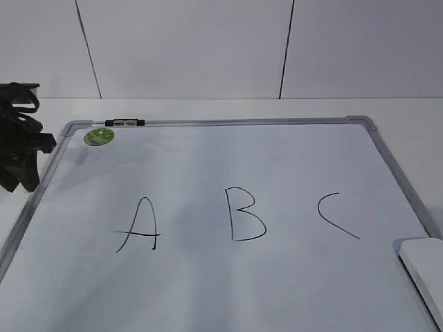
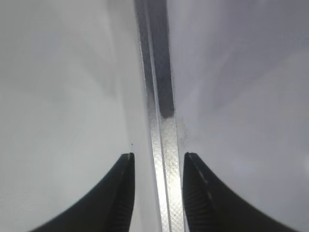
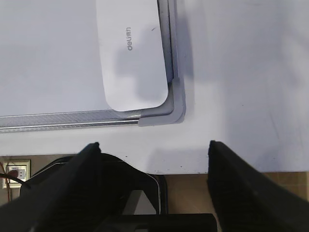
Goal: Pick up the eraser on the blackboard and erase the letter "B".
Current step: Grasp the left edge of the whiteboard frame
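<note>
The blackboard [image 1: 208, 166] is a white board with a silver frame and a green sticker [image 1: 99, 136], lying flat on the table. The letter "B" [image 1: 246, 214] is drawn in black between an "A" [image 1: 138, 225] and a "C" [image 1: 336, 216]. The white eraser [image 1: 426, 270] lies on the board's near right corner; it also shows in the right wrist view [image 3: 133, 53] with grey print. My right gripper [image 3: 154, 145] is open and empty above the table edge, short of the eraser. My left gripper [image 2: 158, 155] is open over the board's frame [image 2: 161, 145], at the far left in the exterior view [image 1: 21, 149].
A small black-and-silver marker [image 1: 124, 123] lies on the board's far frame. A white wall stands behind the table. The table's front edge [image 3: 231, 170] and a dark stand below it show in the right wrist view.
</note>
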